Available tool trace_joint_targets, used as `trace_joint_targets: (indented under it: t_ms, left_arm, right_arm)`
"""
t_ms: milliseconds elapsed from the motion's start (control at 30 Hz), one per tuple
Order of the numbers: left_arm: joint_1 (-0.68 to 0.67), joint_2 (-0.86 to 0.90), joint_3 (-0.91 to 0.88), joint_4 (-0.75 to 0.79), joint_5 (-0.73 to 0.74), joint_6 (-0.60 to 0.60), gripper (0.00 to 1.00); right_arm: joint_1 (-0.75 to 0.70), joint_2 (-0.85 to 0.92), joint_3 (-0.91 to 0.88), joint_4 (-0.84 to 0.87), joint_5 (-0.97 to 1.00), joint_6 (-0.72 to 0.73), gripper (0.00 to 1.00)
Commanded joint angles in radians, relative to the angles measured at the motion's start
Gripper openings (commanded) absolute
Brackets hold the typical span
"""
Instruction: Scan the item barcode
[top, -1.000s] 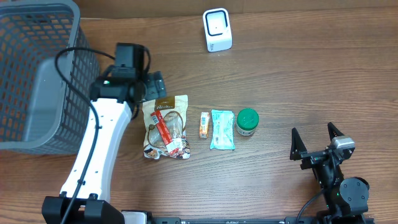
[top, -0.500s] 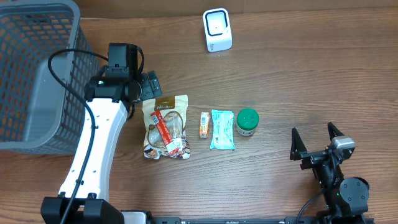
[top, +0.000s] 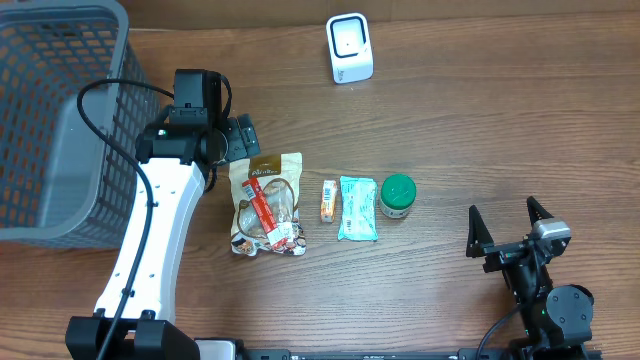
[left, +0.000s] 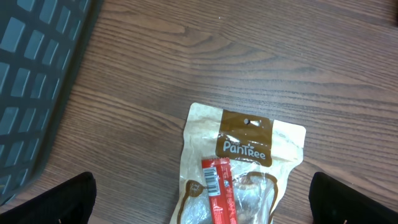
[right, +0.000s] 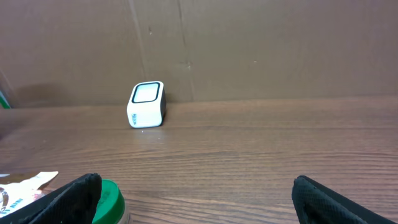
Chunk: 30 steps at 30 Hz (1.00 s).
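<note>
A brown-and-white snack pouch (top: 266, 205) (left: 245, 168) lies flat on the table. On it rests a red stick pack (left: 219, 193) with its barcode (left: 212, 180) facing up. To its right lie a small orange packet (top: 328, 200), a teal packet (top: 358, 208) and a green-lidded jar (top: 398, 196) (right: 111, 198). The white scanner (top: 350, 48) (right: 147, 104) stands at the far edge. My left gripper (top: 240, 138) (left: 204, 200) hovers open above the pouch's top end, holding nothing. Open and empty too, my right gripper (top: 508, 228) (right: 199, 199) hovers at the near right, facing the scanner.
A grey mesh basket (top: 60, 120) (left: 34, 81) fills the far left corner, close beside my left arm. A cardboard wall (right: 249, 43) rises behind the scanner. Bare wood lies between the jar and my right gripper.
My left arm has shifted slightly back and left, toward the basket, then held still. The right arm and the items have not moved.
</note>
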Motion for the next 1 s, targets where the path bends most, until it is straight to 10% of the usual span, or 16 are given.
trace_joint_targets:
  t_ms: [0, 967]
  left_arm:
    - [0.000, -0.005, 0.014, 0.001, -0.010, 0.001, 1.00]
    - [0.000, -0.005, 0.014, 0.002, -0.010, 0.001, 1.00]
  right_arm:
    - [-0.006, -0.010, -0.011, 0.005, 0.008, -0.001, 1.00]
    - [-0.009, -0.009, 0.103, -0.162, -0.051, 0.138, 1.00]
